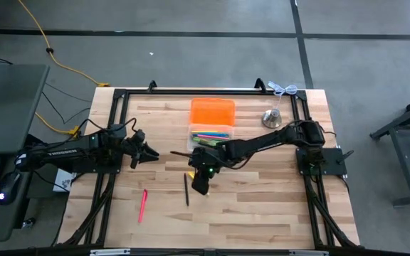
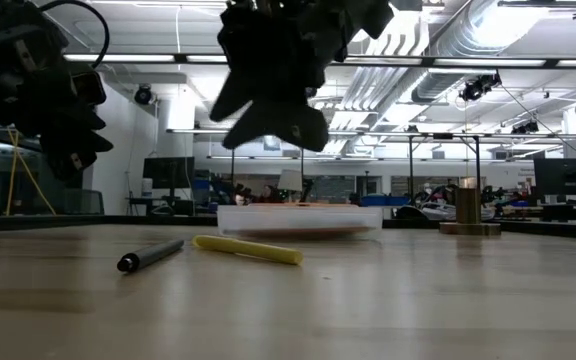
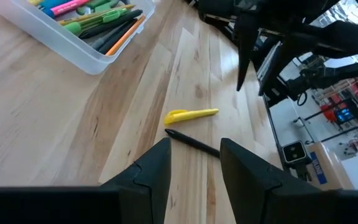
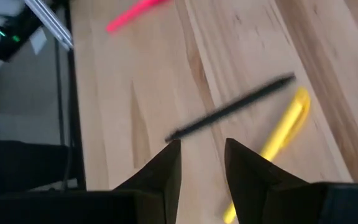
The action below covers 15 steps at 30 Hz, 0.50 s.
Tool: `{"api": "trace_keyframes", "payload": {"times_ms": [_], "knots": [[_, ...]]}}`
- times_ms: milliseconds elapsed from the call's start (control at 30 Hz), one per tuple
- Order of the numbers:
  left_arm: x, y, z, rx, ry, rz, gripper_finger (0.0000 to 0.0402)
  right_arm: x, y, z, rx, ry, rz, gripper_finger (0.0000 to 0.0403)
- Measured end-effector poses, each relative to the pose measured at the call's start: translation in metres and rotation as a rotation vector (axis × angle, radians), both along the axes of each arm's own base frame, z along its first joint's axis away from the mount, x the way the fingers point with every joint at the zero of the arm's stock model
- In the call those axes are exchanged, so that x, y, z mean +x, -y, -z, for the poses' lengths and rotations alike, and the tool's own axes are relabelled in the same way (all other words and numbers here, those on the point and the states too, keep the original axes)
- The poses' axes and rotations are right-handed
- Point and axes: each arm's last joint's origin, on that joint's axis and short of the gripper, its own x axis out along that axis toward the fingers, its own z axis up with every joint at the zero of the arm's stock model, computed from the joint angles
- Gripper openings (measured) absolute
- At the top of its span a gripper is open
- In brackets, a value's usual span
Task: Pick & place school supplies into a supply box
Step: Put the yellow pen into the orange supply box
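Overhead, the right gripper hides the yellow pen, fingers parted, empty.

R gripper empty w/ gap, over black pen, yellow pen, pink marker

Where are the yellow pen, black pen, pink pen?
yellow pen (image 3: 191, 115), left wrist view, mid-barrel.
black pen (image 4: 229, 111), right wrist view, middle of the barrel.
pink pen (image 1: 142, 205), high view, mid-length.
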Motion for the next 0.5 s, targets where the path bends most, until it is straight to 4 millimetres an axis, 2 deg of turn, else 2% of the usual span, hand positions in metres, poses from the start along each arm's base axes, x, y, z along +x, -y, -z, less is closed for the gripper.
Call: {"api": "trace_keyframes", "payload": {"times_ms": [500], "knots": [[0.0,0.001,0.0,0.007,0.004,0.031,0.0168,0.013,-0.007,-0.019,0.037,0.21,0.008,0.0099]]}}
